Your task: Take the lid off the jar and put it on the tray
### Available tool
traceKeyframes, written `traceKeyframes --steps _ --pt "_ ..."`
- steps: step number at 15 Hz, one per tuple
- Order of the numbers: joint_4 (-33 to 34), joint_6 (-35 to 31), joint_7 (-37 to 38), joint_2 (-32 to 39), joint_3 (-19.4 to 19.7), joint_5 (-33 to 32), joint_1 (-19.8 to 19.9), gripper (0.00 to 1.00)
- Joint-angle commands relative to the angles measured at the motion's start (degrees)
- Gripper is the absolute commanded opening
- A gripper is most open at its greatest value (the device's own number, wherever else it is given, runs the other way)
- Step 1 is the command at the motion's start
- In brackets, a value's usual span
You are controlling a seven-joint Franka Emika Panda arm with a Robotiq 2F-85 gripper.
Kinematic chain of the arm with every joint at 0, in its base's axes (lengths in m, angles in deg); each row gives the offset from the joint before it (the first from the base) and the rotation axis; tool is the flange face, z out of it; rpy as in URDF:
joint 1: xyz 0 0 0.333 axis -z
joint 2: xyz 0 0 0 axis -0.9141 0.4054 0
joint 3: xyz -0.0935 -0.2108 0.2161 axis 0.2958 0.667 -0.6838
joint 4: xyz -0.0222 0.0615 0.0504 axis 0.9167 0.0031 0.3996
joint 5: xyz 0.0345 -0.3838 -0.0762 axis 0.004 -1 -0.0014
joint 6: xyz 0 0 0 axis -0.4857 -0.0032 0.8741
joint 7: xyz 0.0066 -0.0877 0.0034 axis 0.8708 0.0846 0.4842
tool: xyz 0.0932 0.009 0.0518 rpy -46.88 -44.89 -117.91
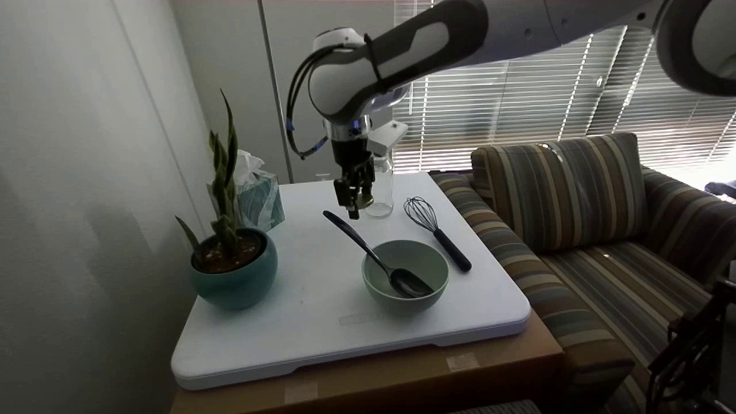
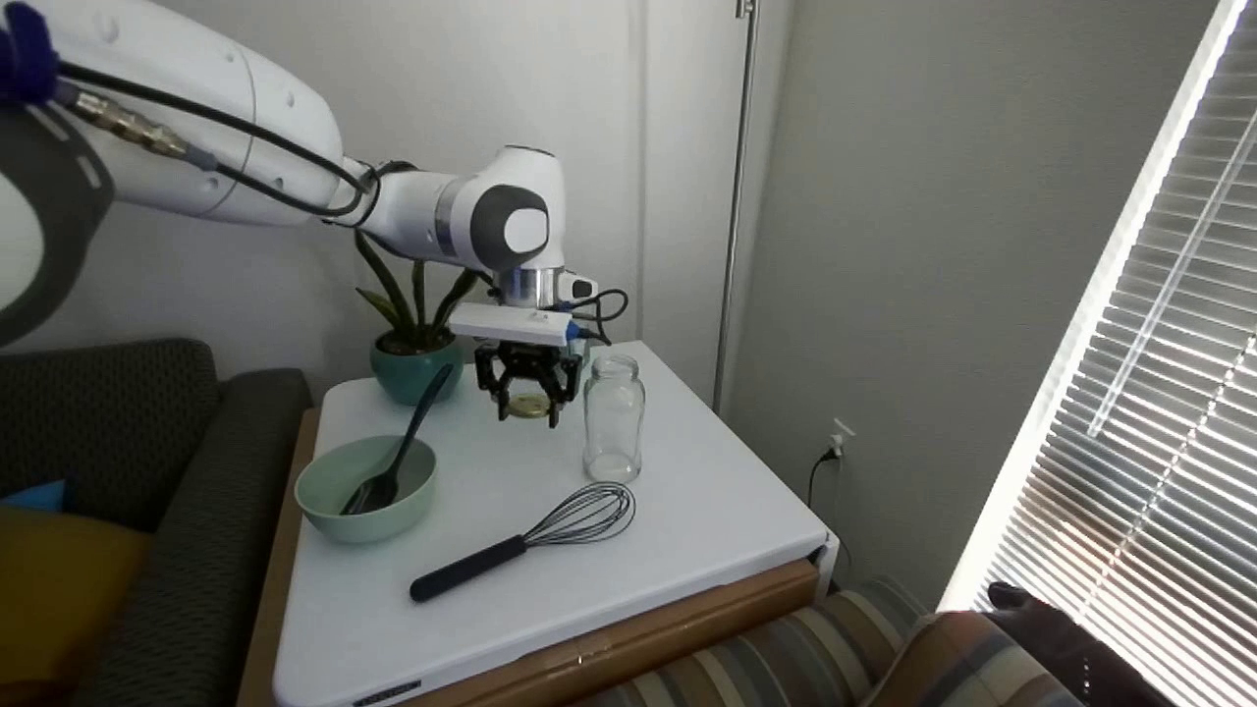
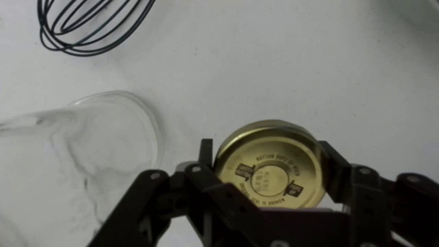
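The black, jointed pincer (image 2: 529,405) was pinching a small, round, gold-coloured metal lid (image 3: 271,168) by opposite sides of its rim, above the large white rectangular tray (image 2: 707,520). In the wrist view the lid showed its printed face, with a round button at the centre. It would probably handle as light and stiff, thin sheet metal whose smooth finish could slip or twist between two narrow fingers (image 3: 336,171); the rim, gripped straight across the middle, seemed the right hold, leaving, I judged, only the lowering and release.

Just beside it stood the clear cylindrical glass jar (image 2: 615,422), upright and open-mouthed, its walls streaked with warped reflections; it was likely brittle and easily knocked. The tray beneath looked smooth and hard, with rounded corners and a thick edge. Farther from the pincer lay a whisk (image 2: 516,547) of thin, looped dark wire with a black handle, then a round, pale green bowl (image 1: 417,256) with a black spoon (image 1: 409,283) leaning on its rim. Farthest off came a rounded teal pot (image 1: 236,284) of pointed green leaves (image 1: 221,187) and a fabric armchair (image 1: 569,213) in muted stripes.
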State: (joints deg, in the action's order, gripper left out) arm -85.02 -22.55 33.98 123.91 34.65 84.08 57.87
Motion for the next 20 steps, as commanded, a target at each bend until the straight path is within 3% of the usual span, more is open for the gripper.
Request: traceKeyframes --steps 1,8,15,19,20 --pt "1.0 -0.1 -0.1 2.4 0.0 0.0 -0.1 0.47" --pt "2.4 -2.2 2.4 5.0 0.1 0.2 -1.2 0.47" --pt "3.2 -10.0 9.5 7.5 0.7 0.2 -1.0 0.47" --pt "3.2 -10.2 10.4 7.8 0.4 0.2 -0.8 0.47" --pt "3.2 -10.0 10.1 7.7 0.4 0.1 -0.7 0.82"
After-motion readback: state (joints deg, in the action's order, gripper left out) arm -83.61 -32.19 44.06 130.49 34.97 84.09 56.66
